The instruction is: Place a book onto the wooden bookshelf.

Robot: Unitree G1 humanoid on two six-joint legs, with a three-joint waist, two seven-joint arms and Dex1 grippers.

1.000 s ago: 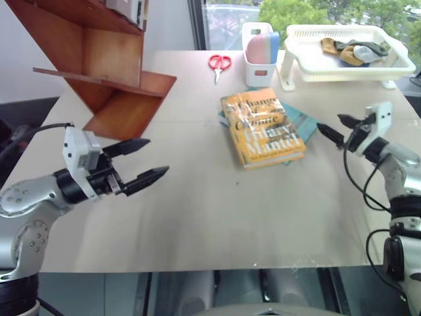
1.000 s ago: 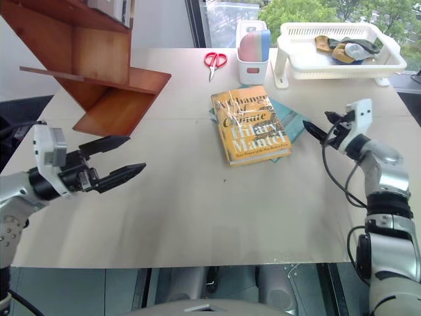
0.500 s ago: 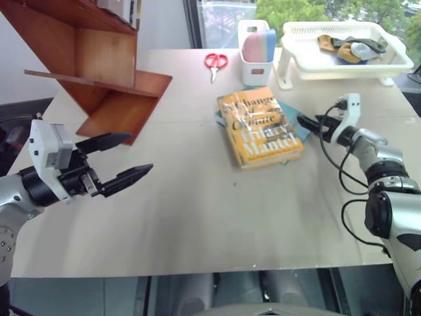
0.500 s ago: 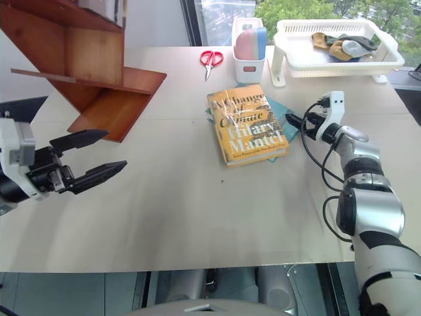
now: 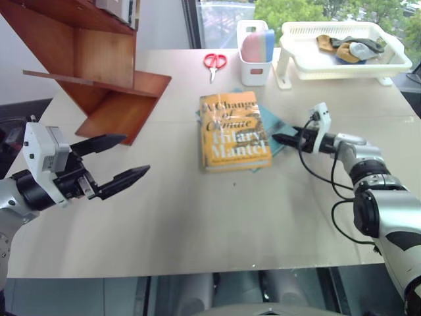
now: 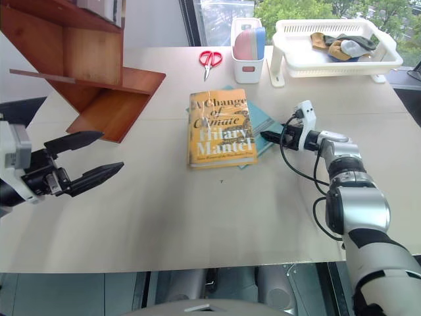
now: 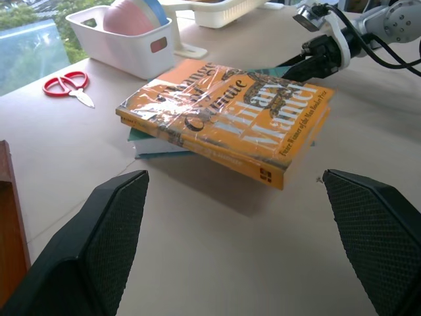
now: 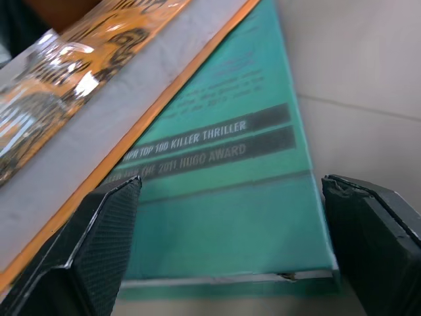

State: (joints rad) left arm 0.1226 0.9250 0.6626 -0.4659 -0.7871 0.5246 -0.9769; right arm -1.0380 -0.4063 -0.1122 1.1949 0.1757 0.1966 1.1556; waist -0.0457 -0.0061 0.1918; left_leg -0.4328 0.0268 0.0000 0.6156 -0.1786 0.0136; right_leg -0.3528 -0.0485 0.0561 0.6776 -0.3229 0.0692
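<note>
The yellow book (image 5: 234, 131) lies flat mid-table atop a teal book (image 5: 273, 125), its long axis running away from the robot. The right gripper (image 5: 281, 139), fingers spread and empty, noses at its right edge. The left gripper (image 5: 125, 159), wide open and empty, hovers well apart, nearer the wooden bookshelf (image 5: 99, 62).

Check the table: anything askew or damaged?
The yellow-orange book lies skewed on the thinner teal book, overhanging it rather than stacked square. The teal book's near corner looks slightly nicked. The scissors and white basket sit normally.
</note>
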